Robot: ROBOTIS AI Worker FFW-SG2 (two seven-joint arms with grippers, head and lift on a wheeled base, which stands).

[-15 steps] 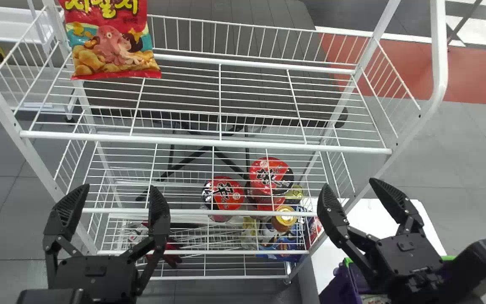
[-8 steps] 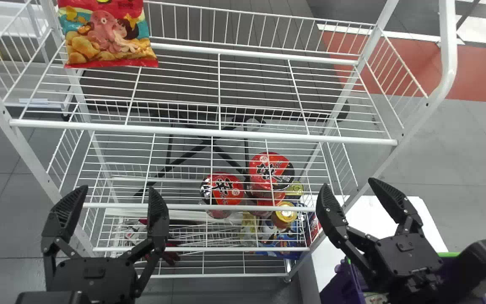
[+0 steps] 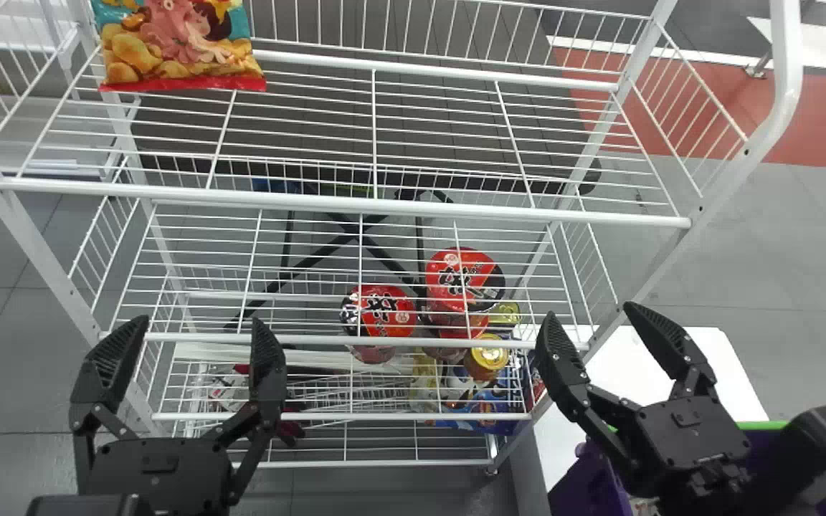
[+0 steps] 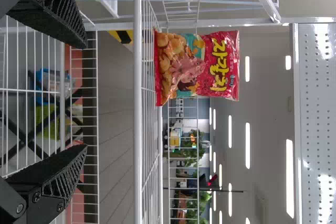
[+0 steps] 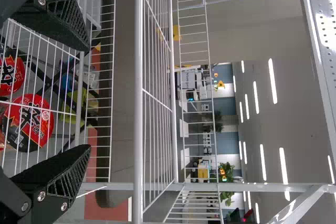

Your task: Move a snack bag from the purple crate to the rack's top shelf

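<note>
White wire fills most of what I see: a tiered rack (image 3: 345, 203) straight ahead of the robot. Past its right-hand post lies a plain white tabletop (image 3: 714, 365). The purple crate (image 3: 579, 494), rimmed in green, sits low on the right, partly hidden by the right arm; a scrap of packaging (image 3: 644, 507) shows inside, too little to name. Both arms come in low before the rack. The left gripper (image 3: 200, 321) has its fingers spread wide, and the right gripper (image 3: 589, 311), near the crate, is just as wide, each with nothing between them. A red snack bag (image 3: 180, 46) with an octopus picture stands upright at the left end of the top shelf. Lower down, through the wires, are red-lidded noodle cups (image 3: 378, 312) and a gold-topped can (image 3: 487, 357).
</note>
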